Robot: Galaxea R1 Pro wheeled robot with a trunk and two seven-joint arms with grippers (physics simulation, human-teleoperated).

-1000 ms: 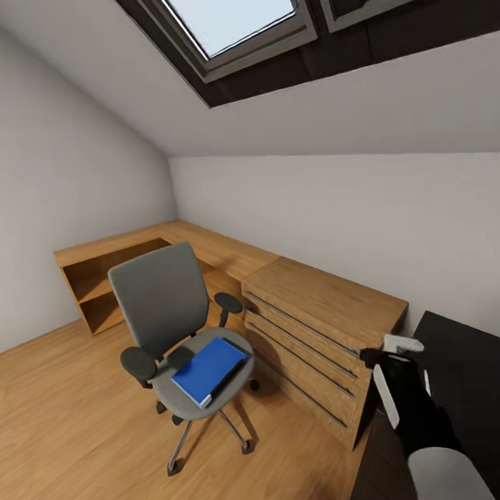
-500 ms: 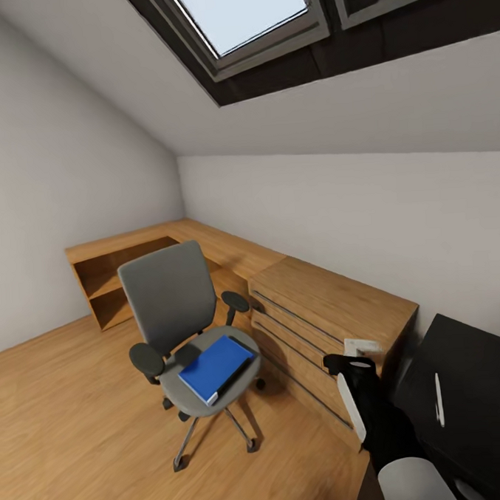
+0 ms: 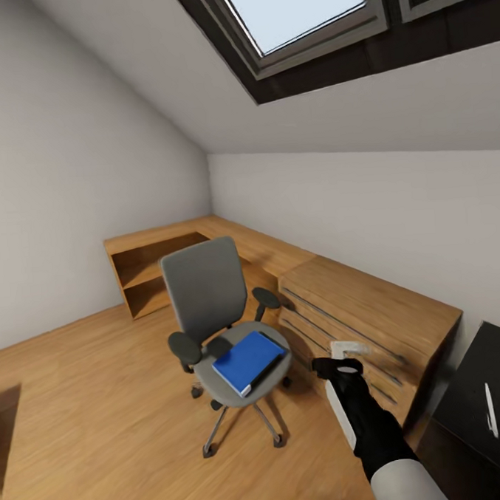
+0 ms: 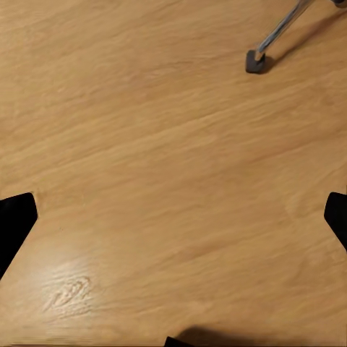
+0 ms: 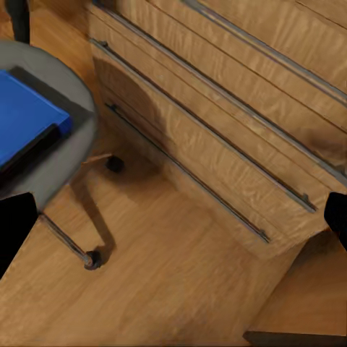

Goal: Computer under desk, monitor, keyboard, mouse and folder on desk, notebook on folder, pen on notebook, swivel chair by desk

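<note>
A grey swivel chair (image 3: 206,291) stands on the wooden floor in front of the L-shaped wooden desk (image 3: 205,234). A blue folder (image 3: 248,361) lies flat on its seat; the folder (image 5: 25,121) lies to the left of my right gripper (image 5: 173,217), which hangs open over the floor between the chair's seat (image 5: 76,137) and the drawers. In the head view my right gripper (image 3: 344,357) hovers just right of the chair. My left gripper (image 4: 173,217) is open above bare floor near a chair caster (image 4: 254,61). A thin white pen-like thing (image 3: 491,410) lies on a black surface.
A wooden drawer unit (image 3: 372,309) with long metal handles joins the desk along the right-hand wall. A black table top (image 3: 476,384) sits at the right. The desk's far end holds open shelves (image 3: 144,275). A dark shape (image 3: 6,435) shows at the left edge.
The whole head view has shifted, so the camera has turned left. Chair and folder keep their place by the desk. My right arm sits nearer the picture's middle.
</note>
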